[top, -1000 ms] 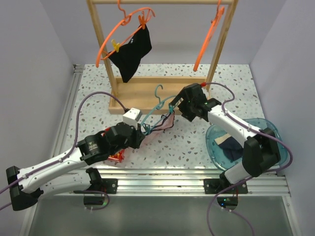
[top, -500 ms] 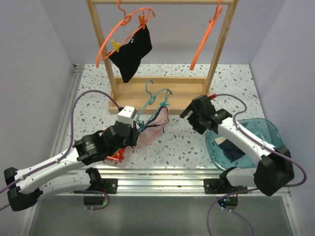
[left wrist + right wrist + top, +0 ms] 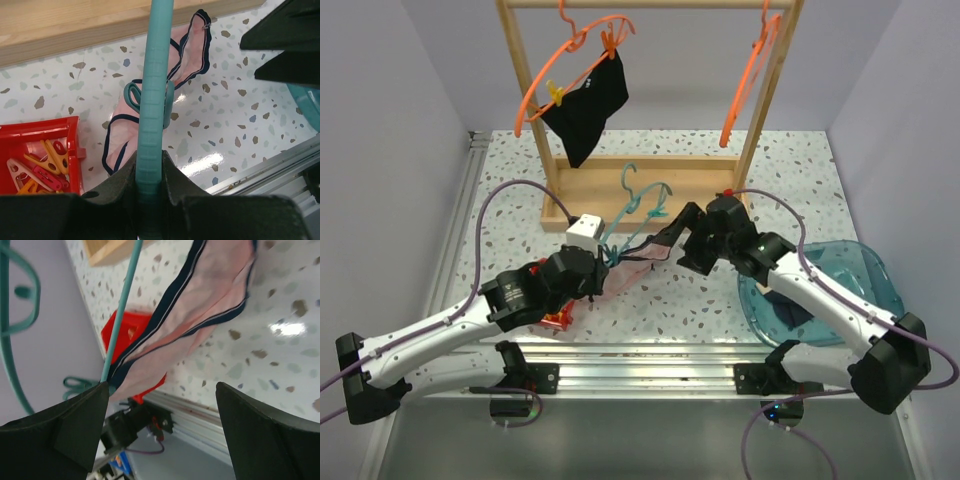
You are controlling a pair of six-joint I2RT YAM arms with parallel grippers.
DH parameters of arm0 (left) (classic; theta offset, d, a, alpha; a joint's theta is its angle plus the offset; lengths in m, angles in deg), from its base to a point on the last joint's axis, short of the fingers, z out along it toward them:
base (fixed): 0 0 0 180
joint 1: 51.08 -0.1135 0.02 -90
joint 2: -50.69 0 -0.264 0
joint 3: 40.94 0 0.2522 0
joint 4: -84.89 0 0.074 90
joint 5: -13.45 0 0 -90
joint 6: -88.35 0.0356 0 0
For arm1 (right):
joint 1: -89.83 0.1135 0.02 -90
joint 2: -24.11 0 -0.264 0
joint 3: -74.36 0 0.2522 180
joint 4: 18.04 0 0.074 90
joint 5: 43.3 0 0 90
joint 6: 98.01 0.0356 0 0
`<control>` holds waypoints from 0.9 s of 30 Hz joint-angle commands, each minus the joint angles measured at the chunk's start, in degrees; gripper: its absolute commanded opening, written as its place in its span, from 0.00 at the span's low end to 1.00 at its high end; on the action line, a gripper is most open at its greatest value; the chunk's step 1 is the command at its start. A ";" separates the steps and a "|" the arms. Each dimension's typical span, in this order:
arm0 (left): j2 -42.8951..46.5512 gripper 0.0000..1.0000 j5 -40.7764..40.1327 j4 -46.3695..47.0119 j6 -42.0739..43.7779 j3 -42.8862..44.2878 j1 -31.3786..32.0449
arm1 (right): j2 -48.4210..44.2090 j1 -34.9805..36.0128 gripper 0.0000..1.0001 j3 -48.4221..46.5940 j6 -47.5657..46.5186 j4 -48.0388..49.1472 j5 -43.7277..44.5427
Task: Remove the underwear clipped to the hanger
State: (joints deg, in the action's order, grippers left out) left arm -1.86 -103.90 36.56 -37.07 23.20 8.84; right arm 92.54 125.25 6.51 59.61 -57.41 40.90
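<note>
Looking down from the top camera, we see the left end effector (image 3: 600,262) clenched on a teal hanger (image 3: 642,198) near the middle of the desk (image 3: 690,300). The pink underwear (image 3: 638,262) with dark trim hangs from that hanger and sags above the desk. The right end effector (image 3: 680,238) sits at the fabric's 3 o'clock edge; from here we cannot tell whether it touches. At 11 o'clock the black underwear (image 3: 588,105) is clipped to an orange hanger (image 3: 529,95) on the wooden rack (image 3: 770,90). A teal basin (image 3: 860,270) lies at 4 o'clock and a red tray (image 3: 556,320) at 7 o'clock.

In the left wrist view, the hanger's bar (image 3: 156,100) runs from 12 to 6 o'clock, pinched in the left end effector (image 3: 150,185). The pink underwear (image 3: 187,65) hangs behind it above the desk, with a teal clip (image 3: 131,95) at its edge. The red tray (image 3: 50,131) at 8 o'clock holds orange and red pegs (image 3: 42,165).

In the right wrist view, the right end effector (image 3: 162,385) is released, its fingers (image 3: 60,435) wide apart with nothing between them. The pink underwear (image 3: 210,295) stretches toward 1 o'clock beside the hanger wire (image 3: 122,315).
</note>
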 commanded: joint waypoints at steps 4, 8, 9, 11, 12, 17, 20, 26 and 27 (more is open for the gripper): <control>-0.62 0.00 -0.16 5.47 -0.44 0.78 0.20 | 0.12 10.18 0.91 -3.13 6.12 7.75 -2.29; -1.32 0.00 0.28 5.83 -0.35 0.96 0.20 | 2.58 13.97 0.92 -6.63 6.83 9.52 -0.79; -1.23 0.00 0.37 5.91 -0.35 0.96 0.20 | 3.20 14.85 0.92 -7.43 6.83 9.61 -0.61; -1.15 0.00 0.46 5.83 -0.44 0.78 0.20 | 4.78 15.90 0.92 -10.06 6.48 8.04 0.52; -1.06 0.00 0.55 5.83 -0.53 0.78 0.20 | 5.22 16.08 0.92 -10.68 6.22 7.51 1.05; 0.35 0.00 0.28 5.13 -0.79 0.61 0.20 | 8.21 16.17 0.92 -14.12 6.04 1.44 3.69; 0.96 0.00 -0.24 4.42 -0.97 0.61 0.20 | 8.83 16.17 0.91 -15.00 5.95 0.38 4.13; 1.75 0.00 -0.60 3.72 -1.23 0.61 0.20 | 8.48 16.35 0.91 -15.08 4.90 0.12 4.75; 1.75 0.00 -0.60 3.89 -1.23 0.52 0.20 | 8.39 16.35 0.91 -14.91 4.90 0.12 4.92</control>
State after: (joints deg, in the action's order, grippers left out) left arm -1.32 -102.92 37.55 -37.11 23.20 8.84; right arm 101.43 141.27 -6.03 64.94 -56.10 43.57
